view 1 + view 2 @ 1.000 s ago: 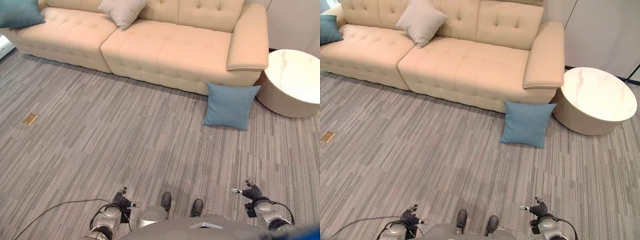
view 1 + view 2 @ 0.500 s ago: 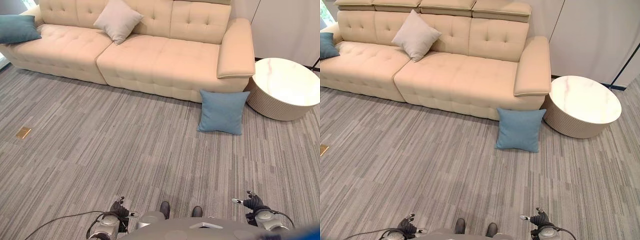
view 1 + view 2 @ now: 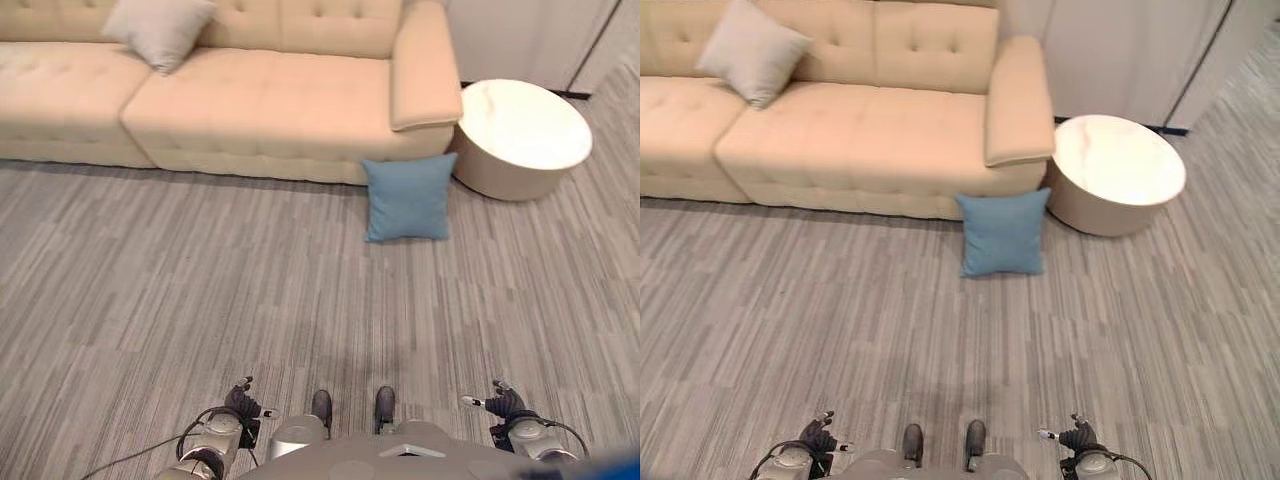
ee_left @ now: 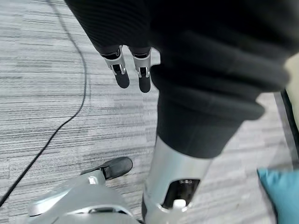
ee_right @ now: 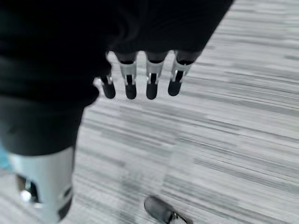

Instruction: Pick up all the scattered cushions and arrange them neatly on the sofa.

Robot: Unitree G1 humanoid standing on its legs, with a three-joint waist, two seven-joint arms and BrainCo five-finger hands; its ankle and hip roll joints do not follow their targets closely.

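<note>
Blue cushion (image 3: 407,197) on the floor, propped against the sofa (image 3: 270,100) front below its armrest.

My left hand (image 3: 245,401) and right hand (image 3: 500,401) hang relaxed, empty; I risk knocking it flat.

No text, label, number or sign can be read on anything in view

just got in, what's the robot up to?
Nothing is in hand yet. Both hands, left and right, hang open and empty at its sides. A blue cushion stands on the floor, leaning against the sofa front beside a round table. A beige cushion is already on the sofa.
</note>
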